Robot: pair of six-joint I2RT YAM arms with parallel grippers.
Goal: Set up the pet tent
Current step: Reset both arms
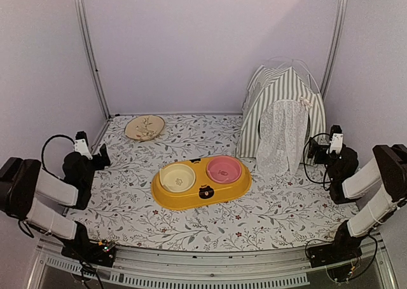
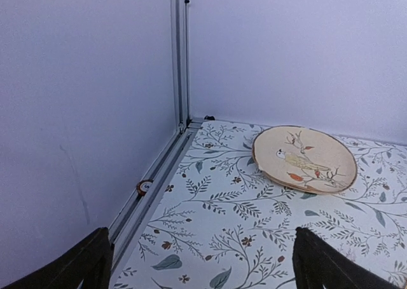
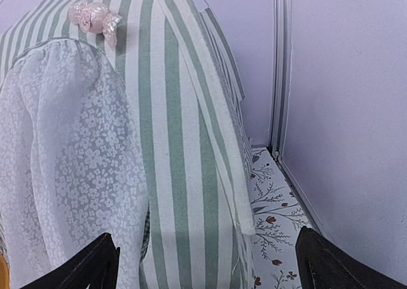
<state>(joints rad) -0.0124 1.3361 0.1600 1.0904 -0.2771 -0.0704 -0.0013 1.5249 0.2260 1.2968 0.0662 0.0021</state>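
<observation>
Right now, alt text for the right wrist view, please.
The standing green-and-white striped pet tent fills the view, its white lace curtain hanging at left under a pink bow. The right gripper is open and empty; floral mat shows at right.

From my remote station, a yellow double feeder [image 1: 229,190] sits near the middle of the leaf-and-flower-printed table cover [image 1: 280,206], a black emblem on its front wall. In it, a cream bowl [image 1: 177,177] sits on the left and a pink bowl [image 1: 223,169] on the right. Well apart, toward the far left corner, lies a round tan plate [image 2: 304,159] painted with a bird on a branch. A small orange-ringed disc [image 2: 145,187], which I cannot identify, rests on the metal rail along the cover's left edge. Pale lavender walls [image 1: 203,41] enclose the scene.
</observation>
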